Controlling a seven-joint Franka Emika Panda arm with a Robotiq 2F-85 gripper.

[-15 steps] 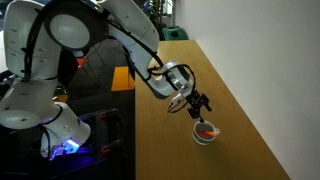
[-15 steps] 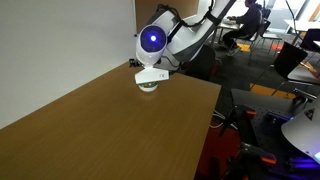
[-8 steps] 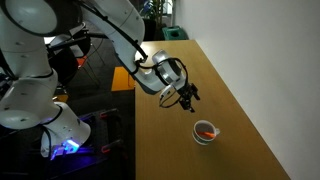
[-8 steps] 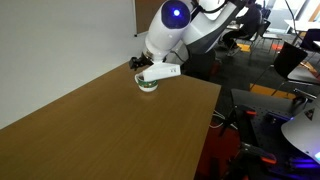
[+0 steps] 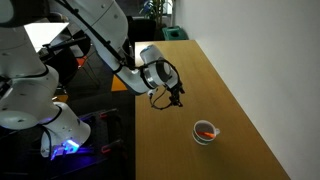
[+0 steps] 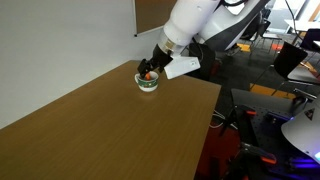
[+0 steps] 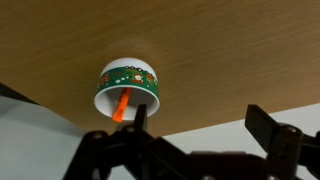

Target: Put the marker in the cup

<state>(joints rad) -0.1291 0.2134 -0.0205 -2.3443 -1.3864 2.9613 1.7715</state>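
Observation:
The small white cup stands on the wooden table near its edge. The orange marker lies inside it, leaning on the rim. In the wrist view the cup has a green patterned band and the marker sticks out of its mouth. The cup also shows in an exterior view with the marker in it. My gripper is open and empty, raised above the table and apart from the cup. Its two dark fingers frame the bottom of the wrist view.
The long wooden table runs away from the camera, with its edge next to the robot base. A white wall borders the table's far side. Chairs and office furniture stand beyond the table.
My gripper has lifted and drawn back from the cup, along the table toward the robot base. The marker stays in the cup.

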